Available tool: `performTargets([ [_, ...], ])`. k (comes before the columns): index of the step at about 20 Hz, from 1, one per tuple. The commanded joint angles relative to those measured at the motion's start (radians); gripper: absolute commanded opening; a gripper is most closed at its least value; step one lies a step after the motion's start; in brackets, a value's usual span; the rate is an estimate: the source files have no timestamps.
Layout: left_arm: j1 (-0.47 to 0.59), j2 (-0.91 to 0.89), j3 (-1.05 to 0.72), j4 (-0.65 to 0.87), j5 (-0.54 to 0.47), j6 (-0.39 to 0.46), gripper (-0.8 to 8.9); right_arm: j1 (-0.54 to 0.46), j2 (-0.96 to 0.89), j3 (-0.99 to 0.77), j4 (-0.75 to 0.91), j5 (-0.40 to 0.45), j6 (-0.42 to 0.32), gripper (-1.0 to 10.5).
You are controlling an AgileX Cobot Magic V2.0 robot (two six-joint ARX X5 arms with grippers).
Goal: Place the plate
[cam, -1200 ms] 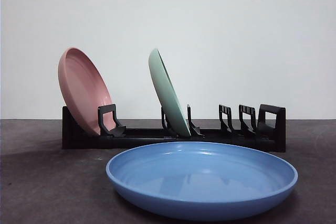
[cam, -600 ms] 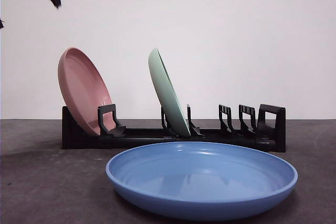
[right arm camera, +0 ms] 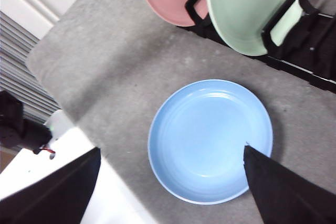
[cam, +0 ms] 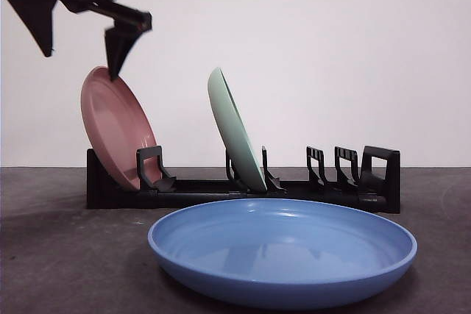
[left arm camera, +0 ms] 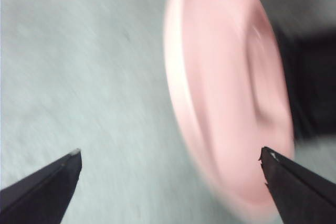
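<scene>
The table [cam: 59, 255] is a dark grey, rough, speckled surface, and a plain white wall [cam: 331, 71] stands behind it. On the near part of the table lies the blue plate [cam: 282, 251], flat and round, with a smooth glossy inside and a low raised rim; it holds nothing and no end effector touches it. Just behind it, apart from it, the black dish rack [cam: 243, 185] runs from left to right across the far side of the table. In the rack's left slot the pink plate [cam: 118, 129] stands on its edge and tilts to the left. Near the middle the green plate [cam: 235, 130] also stands on its edge with the same tilt. The slots at the right end of the rack [cam: 353, 170] hold nothing.

The left end effector [cam: 81, 34] hangs at the upper left, above the top edge of the pink plate; its two pointed black jaws are wide apart and hold nothing. The right end effector [right arm camera: 170, 174] is high above the blue plate, its jaws also spread wide and without load.
</scene>
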Motion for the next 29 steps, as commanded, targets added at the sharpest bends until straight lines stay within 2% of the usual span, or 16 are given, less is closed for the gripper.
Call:
performTargets([
  [1,-0.01,0.041,0.028,0.058,-0.027,0.032,5.51,0.003,0.004,0.006,0.01,-0.023,-0.003,4.3],
  [4,-0.012,0.074,0.028,0.111,-0.069,0.055,4.56,0.011,0.004,0.006,0.01,-0.022,-0.003,4.3],
  [9,-0.012,0.084,0.028,0.163,-0.137,0.077,4.06,0.029,0.004,0.006,0.011,-0.022,-0.003,4.3],
  [11,-0.012,0.085,0.028,0.161,-0.138,0.08,2.64,0.029,0.004,0.006,0.011,-0.022,-0.003,4.3],
  [12,-0.012,0.086,0.028,0.158,-0.138,0.081,2.45,0.029,0.004,0.006,0.011,-0.022,-0.003,4.3],
  [19,-0.012,0.147,0.028,0.135,-0.138,0.113,2.42,0.029,0.004,0.006,0.012,-0.022,-0.003,4.3],
  [20,-0.012,0.149,0.028,0.138,-0.138,0.113,2.27,0.029,0.004,0.006,0.013,-0.022,-0.003,4.3],
  [22,-0.019,0.149,0.028,0.145,-0.139,0.114,1.38,0.029,0.004,0.006,0.013,-0.022,-0.003,4.3],
  [25,-0.021,0.149,0.028,0.142,-0.14,0.114,1.29,0.029,0.004,0.006,0.014,-0.022,-0.003,4.3],
  [29,-0.03,0.149,0.032,0.143,-0.19,0.126,1.17,0.029,0.004,0.006,0.014,-0.022,-0.003,4.3],
])
